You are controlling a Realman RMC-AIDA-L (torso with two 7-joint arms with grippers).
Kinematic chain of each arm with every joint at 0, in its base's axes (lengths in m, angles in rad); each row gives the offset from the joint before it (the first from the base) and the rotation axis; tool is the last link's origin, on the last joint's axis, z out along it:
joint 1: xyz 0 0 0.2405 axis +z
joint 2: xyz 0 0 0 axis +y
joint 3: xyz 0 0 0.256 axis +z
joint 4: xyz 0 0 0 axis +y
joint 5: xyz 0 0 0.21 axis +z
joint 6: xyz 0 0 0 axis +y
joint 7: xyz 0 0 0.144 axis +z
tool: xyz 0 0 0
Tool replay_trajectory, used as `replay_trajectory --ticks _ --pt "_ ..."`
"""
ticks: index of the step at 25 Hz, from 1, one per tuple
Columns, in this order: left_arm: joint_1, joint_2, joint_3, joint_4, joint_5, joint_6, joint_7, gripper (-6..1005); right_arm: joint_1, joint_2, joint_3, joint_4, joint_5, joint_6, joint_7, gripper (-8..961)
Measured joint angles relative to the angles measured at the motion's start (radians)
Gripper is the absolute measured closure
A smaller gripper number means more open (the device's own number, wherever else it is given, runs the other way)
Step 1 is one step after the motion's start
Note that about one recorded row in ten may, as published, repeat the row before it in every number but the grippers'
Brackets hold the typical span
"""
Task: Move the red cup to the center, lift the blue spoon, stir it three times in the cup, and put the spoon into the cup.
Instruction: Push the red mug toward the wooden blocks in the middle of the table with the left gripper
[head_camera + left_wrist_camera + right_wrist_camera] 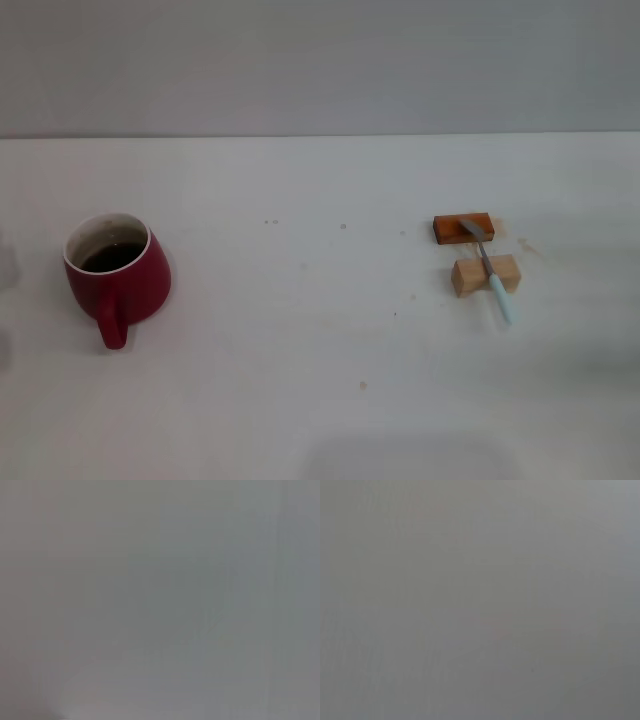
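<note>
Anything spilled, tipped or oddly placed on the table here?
Nothing stands out. The red cup stands upright at the left with dark liquid inside, no spill around it. The blue spoon lies across two small blocks at the right. Neither gripper is in view.

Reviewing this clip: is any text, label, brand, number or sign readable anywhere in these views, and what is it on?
None readable.
The red cup: plain glaze, no print showing.
The blue spoon, the orange-brown block and the pale wooden block: no markings.
The table: only small specks.
Both wrist views: featureless grey.
</note>
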Motion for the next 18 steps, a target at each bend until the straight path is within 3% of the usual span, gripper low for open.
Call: replay_trajectory --ticks 13,18 --pt "0.006 -0.003 0.143 0.014 0.002 -0.066 0.348 874 -0.002 0.000 0.000 0.000 0.002 0.000 0.000 212" --pt "0.004 -0.002 0.194 0.016 0.001 -0.070 0.367 973 -0.002 0.000 0.000 0.000 0.002 0.000 0.000 212"
